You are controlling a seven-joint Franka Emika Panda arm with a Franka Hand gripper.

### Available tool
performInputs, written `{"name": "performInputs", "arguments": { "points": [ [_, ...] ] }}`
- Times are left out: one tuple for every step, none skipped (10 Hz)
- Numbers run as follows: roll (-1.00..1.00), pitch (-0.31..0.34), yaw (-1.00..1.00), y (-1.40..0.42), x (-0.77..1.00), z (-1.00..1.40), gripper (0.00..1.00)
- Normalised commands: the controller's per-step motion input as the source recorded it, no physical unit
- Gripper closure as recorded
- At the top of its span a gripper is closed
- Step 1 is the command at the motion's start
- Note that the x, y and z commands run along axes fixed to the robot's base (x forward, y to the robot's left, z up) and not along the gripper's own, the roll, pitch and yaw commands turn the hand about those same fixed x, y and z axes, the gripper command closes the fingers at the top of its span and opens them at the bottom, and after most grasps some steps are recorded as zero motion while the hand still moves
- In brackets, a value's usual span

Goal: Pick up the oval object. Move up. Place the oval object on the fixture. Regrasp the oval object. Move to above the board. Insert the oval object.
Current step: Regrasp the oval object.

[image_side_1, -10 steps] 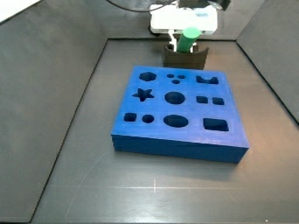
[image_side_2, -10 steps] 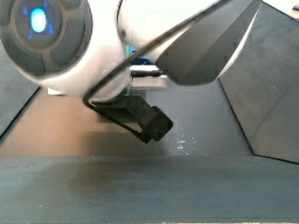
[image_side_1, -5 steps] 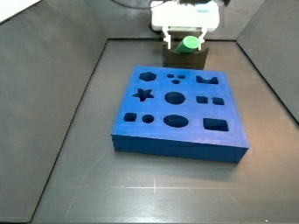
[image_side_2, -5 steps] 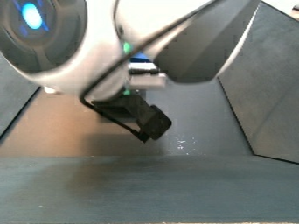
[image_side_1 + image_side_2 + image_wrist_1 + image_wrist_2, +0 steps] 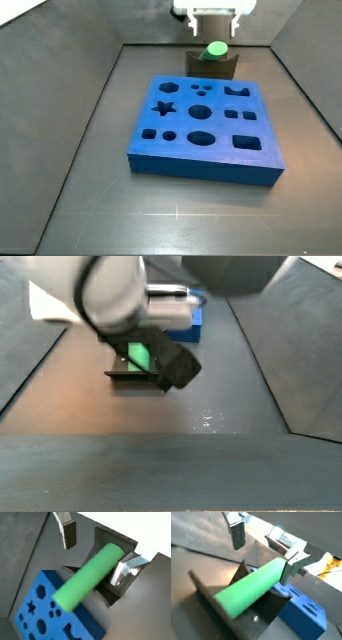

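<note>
You are hovering the gripper (image 5: 93, 552) with jaws spread and empty above the oval object (image 5: 87, 576), which is lying in the fixture (image 5: 251, 614) notch (seemingly loose), so an off-centre regrasp risks tipping it out.

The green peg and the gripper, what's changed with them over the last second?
The gripper has let go of the green oval peg and risen; its fingers now stand open to either side of the peg, clear of it. The peg stays resting on the fixture, where it had been held a second ago. The blue board has not moved.
</note>
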Motion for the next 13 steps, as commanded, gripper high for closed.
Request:
{"name": "performInputs", "arguments": {
  "points": [
    [0.05,0.075,0.01,0.00,-0.03,0.50,0.00],
    [0.05,0.084,0.00,0.00,-0.03,0.38,0.00],
    [0.10,-0.037,0.02,0.00,-1.00,0.00,0.00],
    [0.08,-0.071,0.01,0.00,-1.00,-0.05,0.00],
    [0.10,-0.105,0.00,-0.01,-1.00,-0.01,0.00],
    [0.11,-0.110,0.00,-0.01,-1.00,-0.01,0.00],
    [0.13,-0.114,0.02,-0.02,-1.00,-0.01,0.00],
    [0.13,-0.113,0.03,-0.02,-1.00,0.00,0.00],
    [0.14,-0.110,0.04,-0.03,-1.00,0.01,0.00],
    [0.14,-0.097,0.05,-0.03,-1.00,0.01,0.00],
    [0.13,-0.086,0.05,-0.03,-0.96,0.02,0.00],
    [0.13,-0.076,0.04,-0.02,-0.84,0.02,0.00],
    [1.00,0.003,-0.92,-1.00,-0.40,-0.25,0.00]
  ]
}}
